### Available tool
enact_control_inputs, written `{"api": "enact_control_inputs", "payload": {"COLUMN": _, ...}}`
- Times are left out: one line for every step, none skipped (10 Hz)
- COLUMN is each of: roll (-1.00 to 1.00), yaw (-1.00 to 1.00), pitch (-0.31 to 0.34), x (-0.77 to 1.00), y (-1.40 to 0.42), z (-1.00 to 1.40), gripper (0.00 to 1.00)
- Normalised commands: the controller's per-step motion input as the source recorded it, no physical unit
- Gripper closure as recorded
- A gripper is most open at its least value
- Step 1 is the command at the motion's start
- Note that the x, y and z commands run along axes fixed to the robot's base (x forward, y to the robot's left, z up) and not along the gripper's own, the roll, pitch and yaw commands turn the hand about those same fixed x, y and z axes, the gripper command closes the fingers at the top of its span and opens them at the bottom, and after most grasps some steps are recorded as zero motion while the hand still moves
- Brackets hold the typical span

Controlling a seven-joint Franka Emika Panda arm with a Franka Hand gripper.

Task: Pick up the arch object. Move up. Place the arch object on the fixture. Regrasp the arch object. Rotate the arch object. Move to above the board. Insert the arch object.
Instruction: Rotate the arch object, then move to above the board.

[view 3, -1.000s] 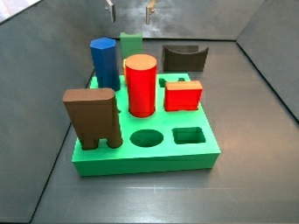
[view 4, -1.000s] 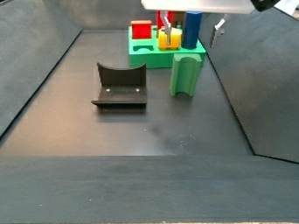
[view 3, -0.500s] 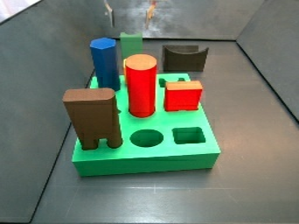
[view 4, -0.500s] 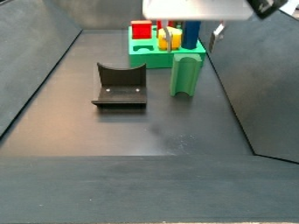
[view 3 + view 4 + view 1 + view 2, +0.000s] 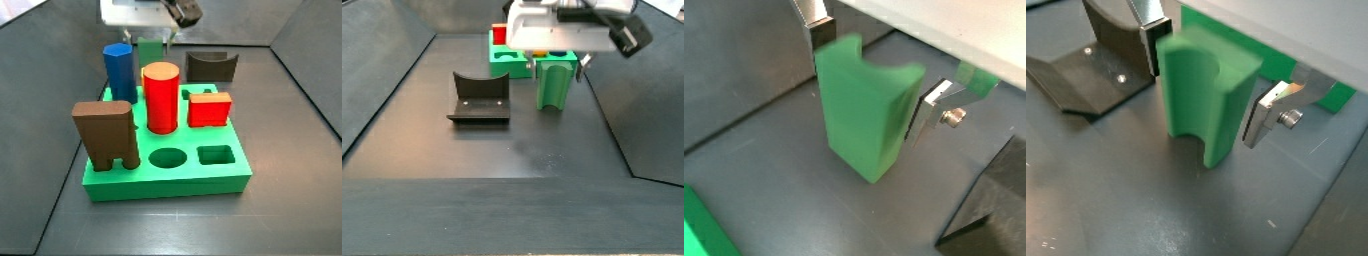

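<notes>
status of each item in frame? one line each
gripper: open, fingers either side of the arch, low over the floor
arch: upright on the floor, not lifted
fixture: empty
board: round and square front holes free
brown block: standing in board

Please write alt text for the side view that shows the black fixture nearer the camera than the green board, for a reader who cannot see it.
The gripper has its fingers on either side of the top of the arch object, which stands upright on the dark floor. The fixture sits apart from it to one side, and the board with coloured blocks lies behind.
</notes>
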Motion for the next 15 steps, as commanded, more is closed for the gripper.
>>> {"api": "enact_control_inputs", "payload": {"roll": -0.03, "yaw": 0.05, "pitch": -0.027, "x": 0.04, "y": -0.01, "z": -0.25, "gripper": 0.0}}
{"api": "enact_control_inputs", "payload": {"roll": -0.03, "yaw": 0.05, "pitch": -0.024, "x": 0.0, "y": 0.0, "z": 0.0, "gripper": 1.0}}
{"api": "enact_control_inputs", "payload": {"roll": 0.13, "yaw": 0.3, "pitch": -0.075, "x": -0.12, "y": 0.1, "z": 1.0, "gripper": 1.0}}
{"api": "enact_control_inputs", "payload": {"roll": 0.13, "yaw": 0.28, "pitch": -0.062, "x": -0.12, "y": 0.1, "z": 1.0, "gripper": 1.0}}
{"api": "enact_control_inputs", "payload": {"roll": 0.13, "yaw": 0.23, "pitch": -0.049, "x": -0.12, "y": 0.09, "z": 1.0, "gripper": 1.0}}
{"api": "enact_control_inputs", "payload": {"roll": 0.12, "yaw": 0.15, "pitch": -0.006, "x": -0.11, "y": 0.08, "z": 1.0, "gripper": 1.0}}
{"api": "enact_control_inputs", "payload": {"roll": 0.12, "yaw": 0.12, "pitch": 0.017, "x": -0.11, "y": 0.08, "z": 1.0, "gripper": 1.0}}
{"api": "enact_control_inputs", "payload": {"roll": 0.12, "yaw": 0.08, "pitch": 0.042, "x": -0.1, "y": 0.08, "z": 1.0, "gripper": 1.0}}
{"api": "enact_control_inputs", "payload": {"roll": 0.13, "yaw": 0.06, "pitch": 0.041, "x": -0.1, "y": 0.07, "z": 1.0, "gripper": 1.0}}
{"api": "enact_control_inputs", "payload": {"roll": 0.13, "yaw": 0.05, "pitch": 0.04, "x": -0.1, "y": 0.07, "z": 1.0, "gripper": 1.0}}
{"api": "enact_control_inputs", "payload": {"roll": 0.14, "yaw": 0.04, "pitch": 0.038, "x": -0.1, "y": 0.07, "z": 1.0, "gripper": 1.0}}
{"api": "enact_control_inputs", "payload": {"roll": 0.14, "yaw": 0.04, "pitch": 0.036, "x": -0.1, "y": 0.06, "z": 1.0, "gripper": 1.0}}
{"api": "enact_control_inputs", "payload": {"roll": 0.14, "yaw": 0.03, "pitch": 0.035, "x": -0.09, "y": 0.06, "z": 1.0, "gripper": 1.0}}
{"api": "enact_control_inputs", "payload": {"roll": 0.14, "yaw": 0.03, "pitch": 0.041, "x": -0.09, "y": 0.06, "z": 1.0, "gripper": 1.0}}
{"api": "enact_control_inputs", "payload": {"roll": 0.13, "yaw": 0.04, "pitch": 0.049, "x": -0.09, "y": 0.05, "z": 1.0, "gripper": 1.0}}
